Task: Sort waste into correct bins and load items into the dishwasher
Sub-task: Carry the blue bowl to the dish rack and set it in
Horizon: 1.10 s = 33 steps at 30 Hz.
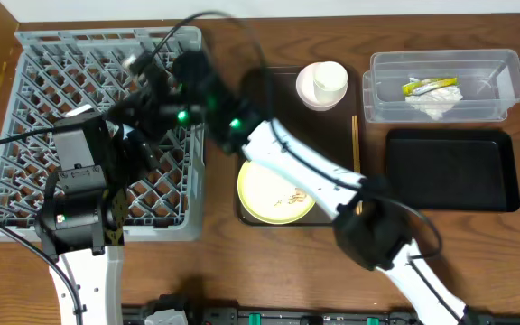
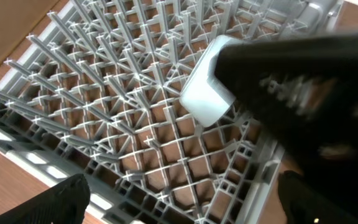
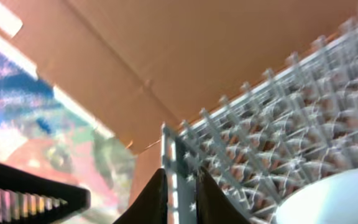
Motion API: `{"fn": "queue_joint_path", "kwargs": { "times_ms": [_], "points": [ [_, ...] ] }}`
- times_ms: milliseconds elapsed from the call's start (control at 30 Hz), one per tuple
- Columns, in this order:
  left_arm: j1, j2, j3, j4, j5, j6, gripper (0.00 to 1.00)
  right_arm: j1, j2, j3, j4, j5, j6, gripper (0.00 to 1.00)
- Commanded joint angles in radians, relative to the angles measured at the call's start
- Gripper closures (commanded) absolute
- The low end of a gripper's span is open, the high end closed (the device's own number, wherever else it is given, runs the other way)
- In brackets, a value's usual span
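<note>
**2 arms over the dish rack, 1 pale bowl at its pegs**

1 light blue bowl (image 2: 205, 93) shows in the left wrist view as a pale, smooth-sided shape. It is just above the pegs of the grey dish rack (image 1: 52, 81) and right against the blurred dark right arm. Its tilt is hard to read. The right pincer (image 3: 182, 193) has its jaws nearly together, with the rack's corner showing in the slit. Whether it grips the bowl I cannot tell. The left pincer (image 2: 186, 194) hangs over the rack, spread wide and holding nothing.

On the dark brown serving tray (image 1: 332, 135) the pale yellow plate (image 1: 269, 194) lies flat with beige scraps (image 1: 296, 197) on it. Behind it the small white cup (image 1: 329, 81) stands upright inside the pinkish-white bowl (image 1: 307, 92). The chopsticks (image 1: 355, 144) lie along the tray's right edge, their long axis running front to back. The clear tub (image 1: 513, 63) holds the crumpled napkin (image 1: 433, 103) and the yellow-green wrapper (image 1: 427, 86). Just in front of it on the counter (image 1: 269, 262) lies the flat black tray (image 1: 450, 171).
</note>
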Motion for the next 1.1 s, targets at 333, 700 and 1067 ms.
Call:
{"fn": "queue_joint_path", "kwargs": {
  "times_ms": [333,700,1067],
  "points": [
    [0.005,0.002,0.024,0.000,-0.004,-0.011,0.02,0.001,0.068,0.011,-0.288,0.296,-0.044,0.89],
    [0.005,0.002,0.024,0.000,-0.004,-0.011,0.02,-0.006,-0.074,0.011,-0.530,0.647,-0.097,0.88],
    [0.005,0.002,0.024,0.000,-0.004,-0.011,0.02,-0.042,-0.134,0.011,-0.584,0.676,-0.103,0.75]
  ]
}}
